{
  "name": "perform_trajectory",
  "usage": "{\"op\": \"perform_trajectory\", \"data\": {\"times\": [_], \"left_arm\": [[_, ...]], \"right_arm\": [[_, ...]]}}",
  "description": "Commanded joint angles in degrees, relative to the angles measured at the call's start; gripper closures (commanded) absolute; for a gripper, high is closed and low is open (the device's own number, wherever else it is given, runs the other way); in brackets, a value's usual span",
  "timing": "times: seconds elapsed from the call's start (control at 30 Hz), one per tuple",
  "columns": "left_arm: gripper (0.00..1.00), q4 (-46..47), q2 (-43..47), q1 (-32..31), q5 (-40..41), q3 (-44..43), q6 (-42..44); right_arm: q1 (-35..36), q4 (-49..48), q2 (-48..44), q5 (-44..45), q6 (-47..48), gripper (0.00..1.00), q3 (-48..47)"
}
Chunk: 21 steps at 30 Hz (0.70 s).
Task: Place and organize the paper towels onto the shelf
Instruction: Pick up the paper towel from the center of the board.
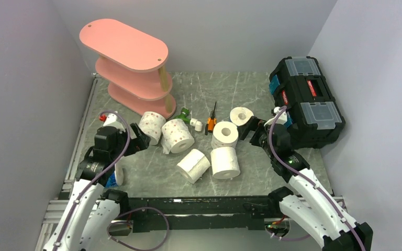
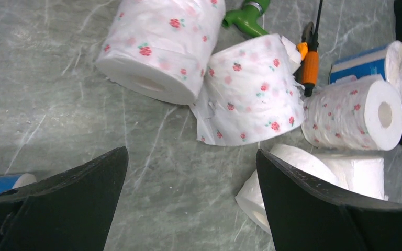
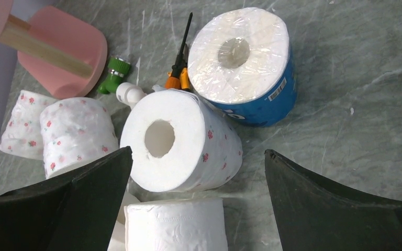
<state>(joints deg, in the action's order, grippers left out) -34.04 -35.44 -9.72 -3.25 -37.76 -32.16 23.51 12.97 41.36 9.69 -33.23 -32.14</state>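
Observation:
The pink three-tier shelf (image 1: 125,57) stands at the back left, its boards bare where they show. Several paper towels lie loose in front of it: pink-dotted rolls (image 1: 152,125) (image 1: 177,136) (image 1: 225,133), plain rolls (image 1: 193,165) (image 1: 225,162) and a blue-wrapped roll (image 1: 241,115). Another blue-wrapped roll (image 1: 114,175) lies beside the left arm. My left gripper (image 1: 138,137) (image 2: 191,151) hangs open over bare table just short of two dotted rolls (image 2: 162,47) (image 2: 251,89). Open as well, my right gripper (image 1: 251,128) (image 3: 198,151) hovers by a dotted roll (image 3: 180,138) and a blue-wrapped roll, holding nothing.
A black toolbox (image 1: 306,94) stands at the right, close behind the right arm. An orange-handled screwdriver (image 1: 211,119) and a small green-and-white tool (image 1: 188,116) lie among the rolls. Grey walls close in the left, back and right sides.

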Motion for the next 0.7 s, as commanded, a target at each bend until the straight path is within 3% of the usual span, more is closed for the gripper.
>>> {"op": "perform_trajectory", "data": {"times": [0.0,0.27,0.47,0.67], "left_arm": [[0.01,0.5,0.03,-5.12,7.25,-3.0,-0.47],[0.01,6.04,4.7,-6.26,6.27,1.84,-5.04],[0.01,10.29,12.71,-6.25,8.87,7.97,-7.31],[0.01,7.84,11.63,-6.2,6.55,5.58,-4.58]], "right_arm": [[0.07,1.1,0.04,0.3,-1.46,0.0,-4.58],[-0.04,3.98,-1.09,2.36,-5.1,0.0,-7.0],[0.05,12.09,1.88,8.81,-6.37,0.0,-11.96],[0.07,13.81,3.79,12.1,-5.14,0.01,-14.24]]}}
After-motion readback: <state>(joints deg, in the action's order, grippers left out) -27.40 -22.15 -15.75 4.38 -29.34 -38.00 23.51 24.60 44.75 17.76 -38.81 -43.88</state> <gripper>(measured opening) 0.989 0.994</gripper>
